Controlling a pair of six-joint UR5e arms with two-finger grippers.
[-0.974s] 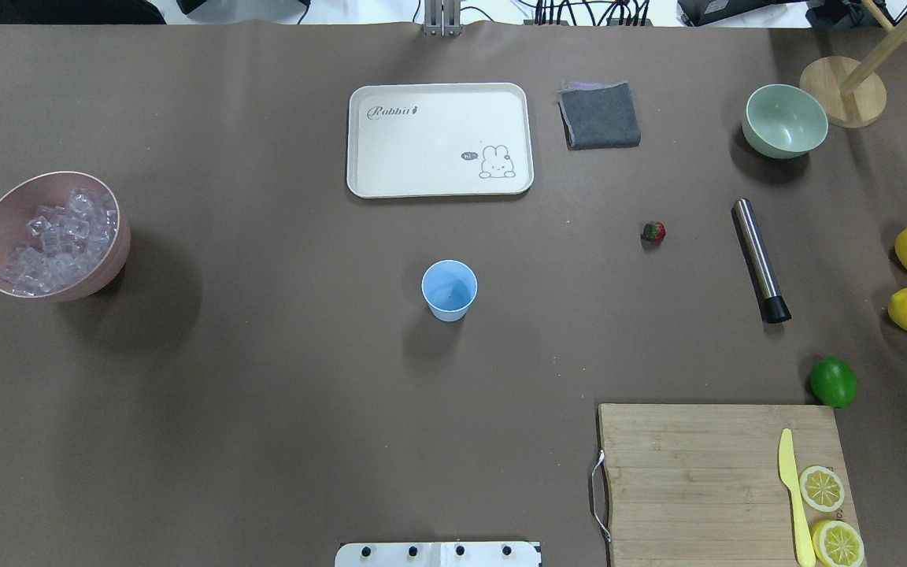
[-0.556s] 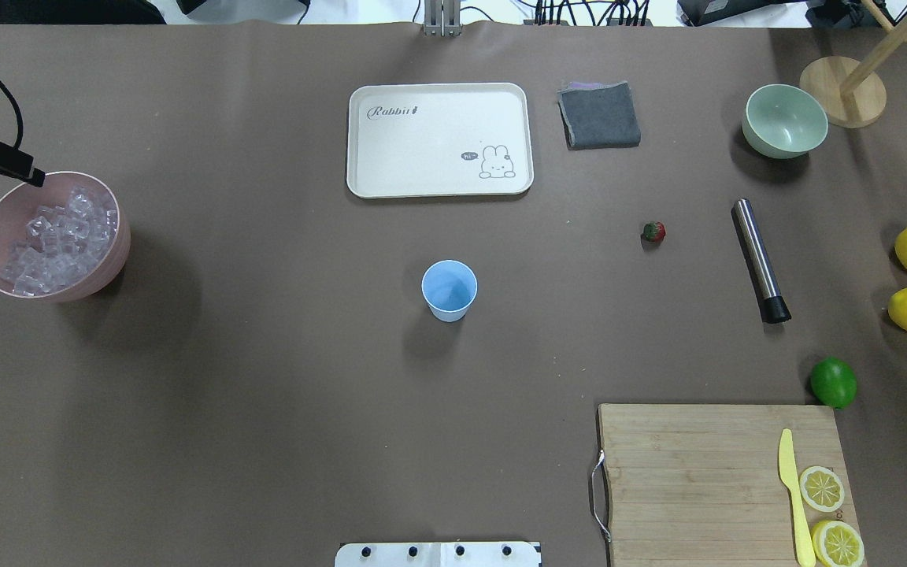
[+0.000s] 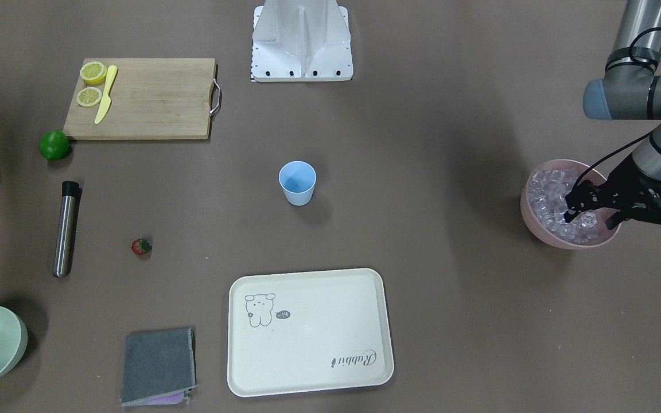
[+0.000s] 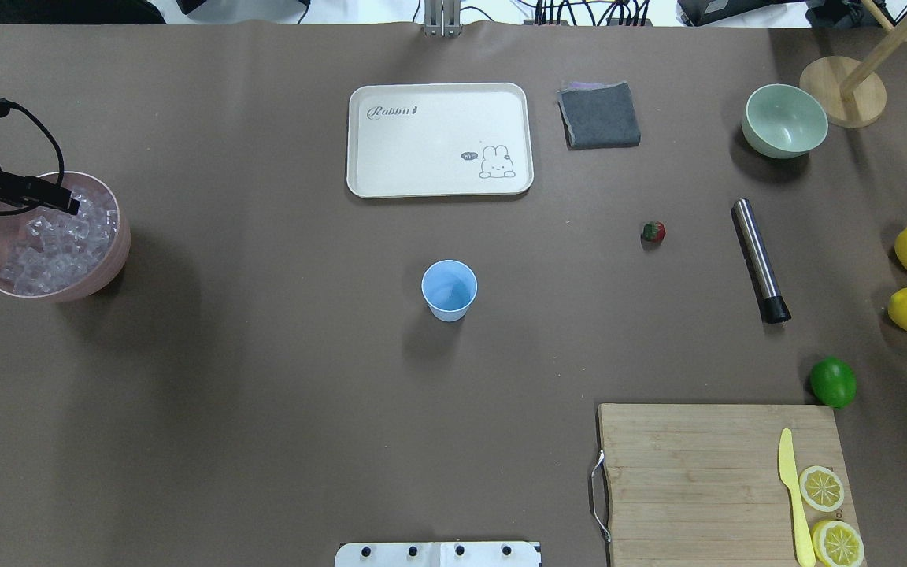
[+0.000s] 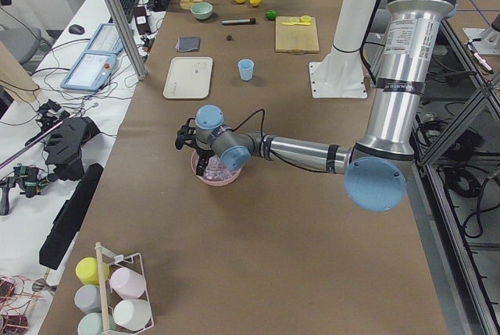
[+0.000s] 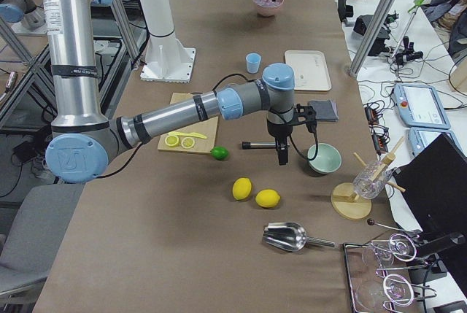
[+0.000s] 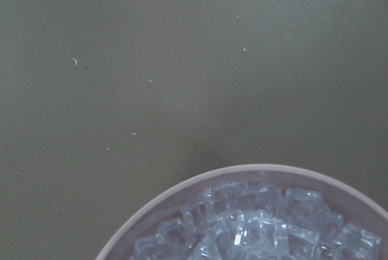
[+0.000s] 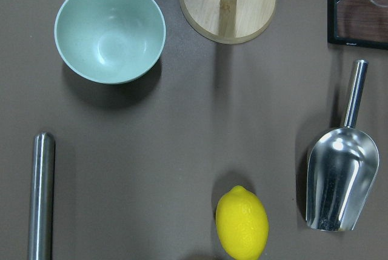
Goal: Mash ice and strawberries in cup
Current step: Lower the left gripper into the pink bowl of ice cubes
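- My left fingers (image 3: 572, 207) hang spread open over the pink bowl (image 4: 119, 252) at the far left of the bench (image 4: 264, 394). Their tips are close to the ice (image 4: 52, 244) heaped inside. I see no cube between them, and I cannot tell whether they touch the heap.
- The cup (image 4: 449, 290) stands upright mid-bench, well apart from the bowl, and looks bare inside: no ice, no berry.
- The strawberry (image 4: 653, 231) lies on the bench to the right of the cup, well apart from it, with the steel rod (image 4: 759, 260) lying beyond.
- My right fingers (image 6: 282, 152) point down near that rod and the green bowl (image 6: 324, 158). Only a side camera shows them, and they are open.
- As I judge it, nothing is done yet: the ice, the berry and the mashing all remain.
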